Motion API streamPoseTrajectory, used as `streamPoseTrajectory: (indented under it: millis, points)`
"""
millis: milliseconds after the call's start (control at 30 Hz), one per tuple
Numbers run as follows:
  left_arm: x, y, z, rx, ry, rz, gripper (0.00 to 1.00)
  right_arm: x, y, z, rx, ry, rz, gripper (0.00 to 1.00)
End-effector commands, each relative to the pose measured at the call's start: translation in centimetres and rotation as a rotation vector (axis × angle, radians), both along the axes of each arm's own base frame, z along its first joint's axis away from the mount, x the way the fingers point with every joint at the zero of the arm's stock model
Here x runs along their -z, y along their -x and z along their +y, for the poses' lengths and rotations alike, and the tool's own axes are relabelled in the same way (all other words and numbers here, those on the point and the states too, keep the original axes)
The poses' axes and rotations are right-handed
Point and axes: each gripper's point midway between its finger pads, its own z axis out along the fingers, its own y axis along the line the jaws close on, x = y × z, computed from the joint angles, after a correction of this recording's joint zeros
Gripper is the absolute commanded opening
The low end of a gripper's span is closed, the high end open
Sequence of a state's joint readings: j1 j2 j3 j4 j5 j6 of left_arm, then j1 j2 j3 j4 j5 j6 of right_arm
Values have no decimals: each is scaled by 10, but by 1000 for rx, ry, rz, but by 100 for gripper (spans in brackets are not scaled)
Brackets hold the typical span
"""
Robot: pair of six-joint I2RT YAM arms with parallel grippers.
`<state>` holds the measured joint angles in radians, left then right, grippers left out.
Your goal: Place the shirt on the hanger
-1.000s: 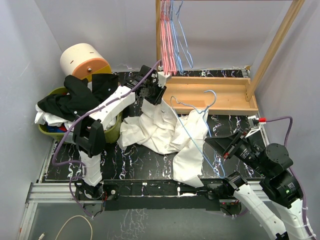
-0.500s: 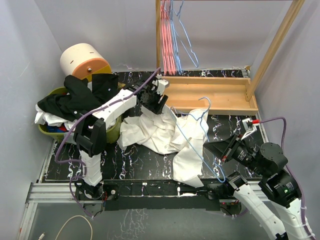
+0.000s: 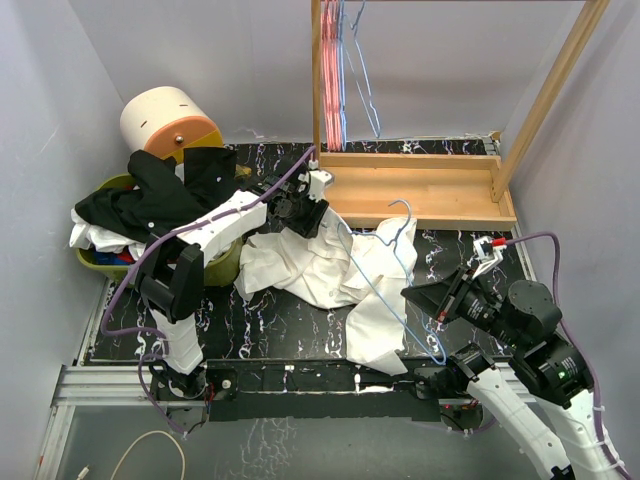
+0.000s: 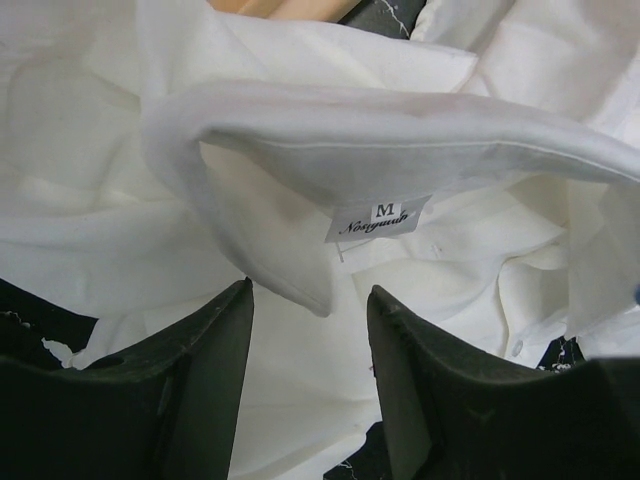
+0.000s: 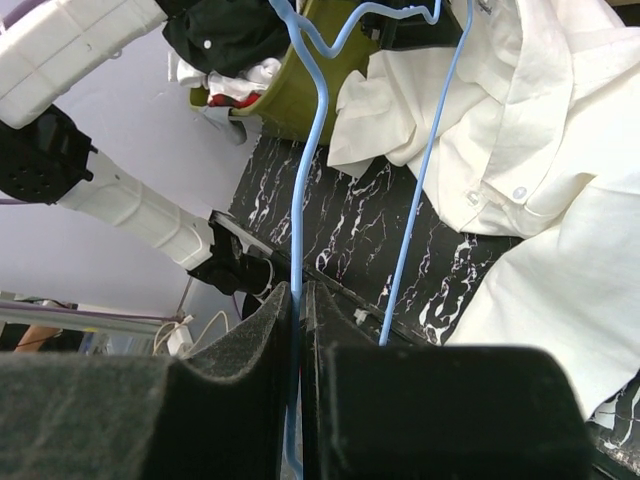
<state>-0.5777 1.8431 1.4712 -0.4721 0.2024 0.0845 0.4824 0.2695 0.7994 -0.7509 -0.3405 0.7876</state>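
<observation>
Over the marbled table [image 3: 270, 325] I had the right gripper [image 5: 297, 300] clamped on the hanger [image 5: 318, 130] aimed at the shirt [image 3: 310, 265], left gripper [image 4: 310, 300] parted astride the collar [image 4: 400, 130], ready to pinch.

Top camera looks down from behind; both wrist cameras, close in, apparently share the shirt [image 3: 312, 265].

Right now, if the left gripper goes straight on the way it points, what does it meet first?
The shirt. The left gripper, open, points at its collar, whose tip hangs between the jaws. How close the rest of the fabric is, I cannot tell.
</observation>
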Motion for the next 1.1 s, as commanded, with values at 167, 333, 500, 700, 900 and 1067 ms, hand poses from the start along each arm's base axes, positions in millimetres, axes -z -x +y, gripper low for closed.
streamPoseTrajectory:
  millis: [167, 333, 500, 700, 900, 1067]
  points:
    - [-13, -11, -5, -22, 39, -43, 25, 1, -11, 5, -6, 23, -22, 8]
    - [-22, -15, -3, -35, 43, -55, 0, -2, -15, 9, -18, 15, -30, 8]
    - [-50, -8, -3, -8, 90, -83, 0, 2, -24, 17, -34, 3, -34, 8]
    - [-78, 0, 4, 7, 126, -89, 0, 1, -39, 28, -45, -30, -63, 8]
    - [-88, 3, 7, 11, 161, -77, 0, 0, -55, 34, -40, -17, -94, 8]
    - [-98, 6, 6, 25, 178, -78, 0, -2, -73, 38, -12, -25, -143, 8]
